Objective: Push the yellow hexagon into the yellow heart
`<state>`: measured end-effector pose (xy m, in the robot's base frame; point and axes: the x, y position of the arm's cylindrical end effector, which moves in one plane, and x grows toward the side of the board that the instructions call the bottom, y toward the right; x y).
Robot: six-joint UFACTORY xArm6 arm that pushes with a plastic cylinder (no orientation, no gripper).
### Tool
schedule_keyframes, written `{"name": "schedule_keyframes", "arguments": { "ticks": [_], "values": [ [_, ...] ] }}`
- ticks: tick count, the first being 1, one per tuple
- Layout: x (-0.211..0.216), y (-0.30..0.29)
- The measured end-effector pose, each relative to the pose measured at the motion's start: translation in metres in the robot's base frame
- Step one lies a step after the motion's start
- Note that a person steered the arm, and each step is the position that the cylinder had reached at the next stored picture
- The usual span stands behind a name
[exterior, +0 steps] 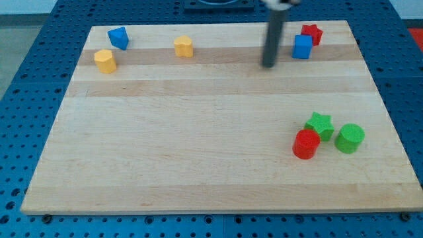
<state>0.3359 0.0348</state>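
Observation:
The yellow hexagon (105, 60) lies near the board's top left. The yellow heart (184, 46) lies to its right, near the top edge, well apart from it. My tip (268, 65) rests on the board right of the heart and just left of the blue cube (303, 47). It touches no block. The rod looks blurred.
A blue block (119, 38) sits just above and right of the hexagon. A red star (311, 34) sits behind the blue cube. A green star (320, 123), a red cylinder (306, 144) and a green cylinder (349, 138) cluster at the lower right. The wooden board (198, 152) lies on a blue perforated table.

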Motion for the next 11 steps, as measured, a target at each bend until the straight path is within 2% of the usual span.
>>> {"name": "schedule_keyframes", "arguments": {
  "ticks": [2,3,5,6,7,8,9,10,11],
  "values": [
    [0.018,-0.304],
    [0.045,-0.333],
    [-0.019,-0.315],
    [-0.022,-0.335],
    [-0.037,-0.258],
    [-0.038,-0.151],
    [-0.039,-0.123],
    [-0.036,-0.231],
    [-0.062,-0.217]
  ]
}}
